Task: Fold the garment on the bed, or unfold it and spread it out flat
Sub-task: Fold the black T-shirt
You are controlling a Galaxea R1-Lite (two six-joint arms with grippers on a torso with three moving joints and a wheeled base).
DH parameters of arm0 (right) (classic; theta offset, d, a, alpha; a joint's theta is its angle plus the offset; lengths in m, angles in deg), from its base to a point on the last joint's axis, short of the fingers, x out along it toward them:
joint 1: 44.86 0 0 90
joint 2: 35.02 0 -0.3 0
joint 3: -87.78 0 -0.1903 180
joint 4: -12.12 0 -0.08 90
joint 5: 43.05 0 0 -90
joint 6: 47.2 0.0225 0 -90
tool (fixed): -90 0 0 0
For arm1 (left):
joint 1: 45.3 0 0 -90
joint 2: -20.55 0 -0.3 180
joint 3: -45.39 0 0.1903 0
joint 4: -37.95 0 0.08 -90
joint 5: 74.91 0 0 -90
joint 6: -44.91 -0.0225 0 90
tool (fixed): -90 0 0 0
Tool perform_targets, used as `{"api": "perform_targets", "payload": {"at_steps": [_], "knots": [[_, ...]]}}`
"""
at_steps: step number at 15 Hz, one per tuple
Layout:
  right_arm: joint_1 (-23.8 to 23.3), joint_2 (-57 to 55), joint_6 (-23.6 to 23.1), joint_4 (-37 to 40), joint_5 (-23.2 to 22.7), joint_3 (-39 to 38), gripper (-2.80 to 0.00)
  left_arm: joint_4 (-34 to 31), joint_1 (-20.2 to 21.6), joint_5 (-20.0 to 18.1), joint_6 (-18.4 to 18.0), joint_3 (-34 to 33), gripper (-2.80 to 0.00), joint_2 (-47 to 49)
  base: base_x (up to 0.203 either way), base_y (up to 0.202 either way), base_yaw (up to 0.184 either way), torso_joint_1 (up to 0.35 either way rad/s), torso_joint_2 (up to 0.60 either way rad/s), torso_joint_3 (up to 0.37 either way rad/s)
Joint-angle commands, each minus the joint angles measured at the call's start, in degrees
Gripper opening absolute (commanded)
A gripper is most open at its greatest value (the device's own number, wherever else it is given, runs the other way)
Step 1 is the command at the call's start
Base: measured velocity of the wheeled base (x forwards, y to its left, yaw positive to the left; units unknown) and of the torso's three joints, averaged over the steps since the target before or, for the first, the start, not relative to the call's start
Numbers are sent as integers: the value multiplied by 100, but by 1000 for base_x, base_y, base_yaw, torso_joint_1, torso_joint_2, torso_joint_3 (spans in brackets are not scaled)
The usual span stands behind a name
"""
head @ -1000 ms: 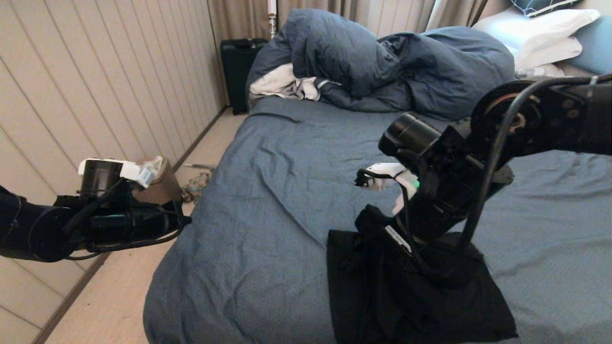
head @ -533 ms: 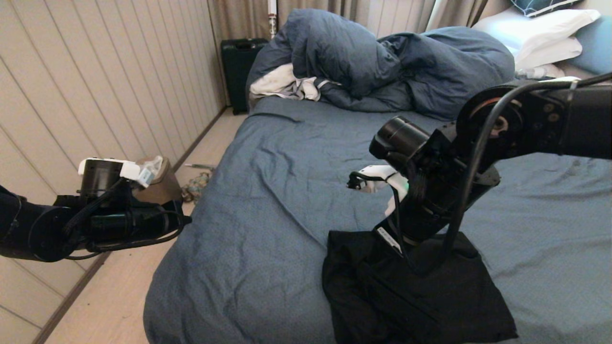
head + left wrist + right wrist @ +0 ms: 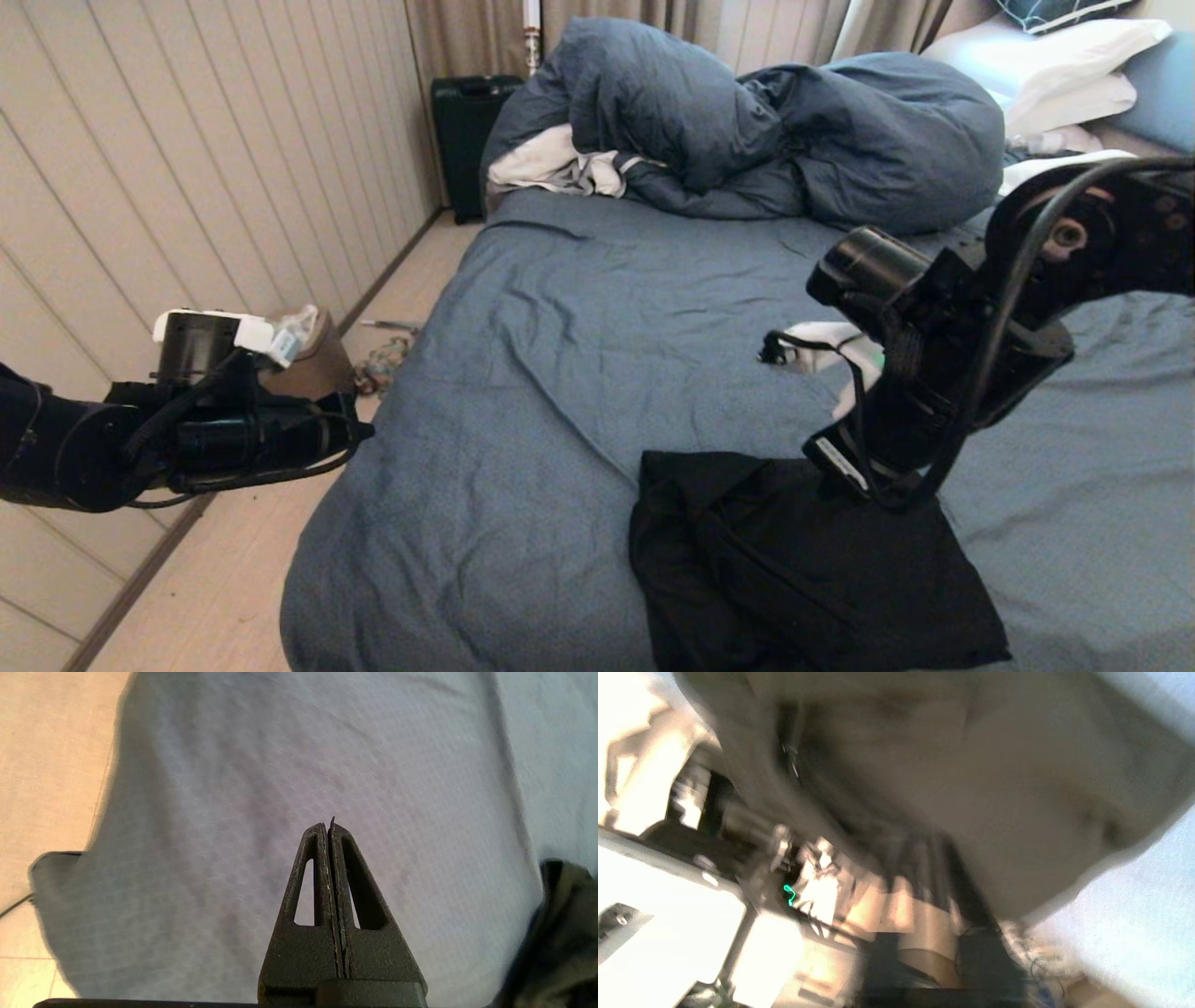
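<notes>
One garment point(image 3: 803, 569), black tee, lies folded on bed point(image 3: 523, 373) at 5 o'clock, near front edge. Thin, limp, light; prob. best pinched at hem or corner. R gripper point(image 3: 864, 481) over its 12 o'clock edge, jaws shut, hold unclear. L gripper point(image 3: 329, 833) parked at 9 o'clock, jaws shut, empty.

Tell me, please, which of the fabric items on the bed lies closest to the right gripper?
The black garment at the near edge of the bed; the slate-blue duvet and the white-grey cloth lie at the far end.
</notes>
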Motion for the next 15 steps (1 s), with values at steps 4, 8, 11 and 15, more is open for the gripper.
{"api": "perform_targets", "payload": {"at_steps": [4, 8, 11, 15], "knots": [[-123, 152, 4, -253, -34, -1319, -280, 18, -6, -9, 17, -9, -280, 12, 0, 0, 0, 0, 0, 0], [-11, -257, 64, -1221, -22, -1654, -280, 18, -6, -9, 17, 0, -280, 12, 0, 0, 0, 0, 0, 0], [369, -531, 104, -1245, -24, -1598, -280, 18, -6, -9, 17, 9, -280, 12, 0, 0, 0, 0, 0, 0], [1112, -572, 110, -1206, -50, -1678, -280, 18, 3, -9, 17, 26, -280, -20, 0, 0, 0, 0, 0, 0]]}}
